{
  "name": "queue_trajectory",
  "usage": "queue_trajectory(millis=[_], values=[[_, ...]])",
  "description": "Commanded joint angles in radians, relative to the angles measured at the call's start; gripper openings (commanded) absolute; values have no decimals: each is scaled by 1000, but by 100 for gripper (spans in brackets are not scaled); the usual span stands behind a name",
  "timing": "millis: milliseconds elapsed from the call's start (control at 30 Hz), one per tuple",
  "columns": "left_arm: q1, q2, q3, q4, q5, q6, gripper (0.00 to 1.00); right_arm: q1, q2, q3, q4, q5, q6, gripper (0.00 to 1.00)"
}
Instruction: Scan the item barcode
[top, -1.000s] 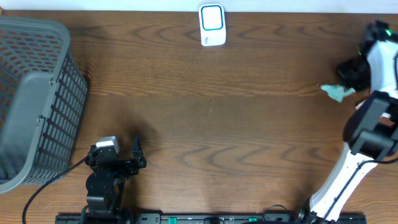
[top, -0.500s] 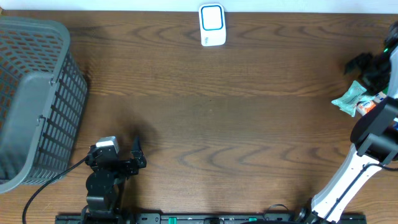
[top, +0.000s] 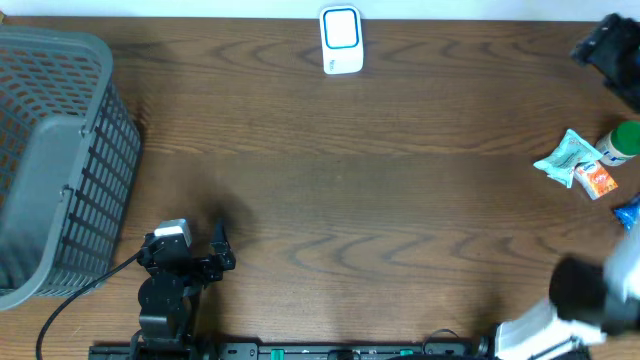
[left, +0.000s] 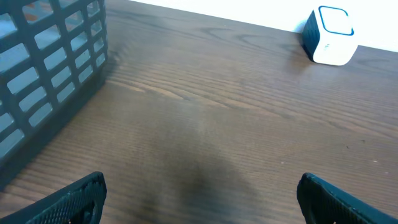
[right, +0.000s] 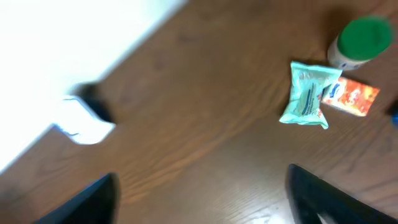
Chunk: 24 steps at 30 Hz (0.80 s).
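Note:
The white barcode scanner (top: 341, 40) with a blue-edged face stands at the table's far edge, and also shows in the left wrist view (left: 329, 43) and, blurred, in the right wrist view (right: 84, 118). The item, a teal packet (top: 568, 158) (right: 308, 94), lies flat on the table at the right, with nothing holding it. My right gripper (top: 608, 48) (right: 202, 199) hangs open and empty, blurred, beyond the packet near the far right corner. My left gripper (top: 187, 258) (left: 202, 199) rests open and empty at the near left.
A grey mesh basket (top: 60, 150) (left: 43, 74) fills the left side. Next to the teal packet lie an orange packet (top: 597, 180) (right: 351, 96), a green-capped bottle (top: 622, 142) (right: 362, 40) and a blue item (top: 628, 212) at the right edge.
My right gripper opened and let go of the teal packet, which now lies beside the other items. The right gripper then moved away toward the far right corner. The left arm stayed still.

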Motion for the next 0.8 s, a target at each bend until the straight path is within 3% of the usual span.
queue_trajectory(millis=[0, 233, 500, 767], values=[[-3, -3, -13, -24, 6, -12, 98, 4, -180, 20, -12, 5, -17, 99], [-3, -3, -13, -24, 6, -12, 98, 4, -492, 20, -12, 13, -18, 99], [-3, -3, -13, -24, 6, -12, 98, 4, -830, 20, -63, 179, -32, 99], [-3, -3, -13, -24, 6, -12, 98, 31, -969, 18, -69, 280, -32, 99]])
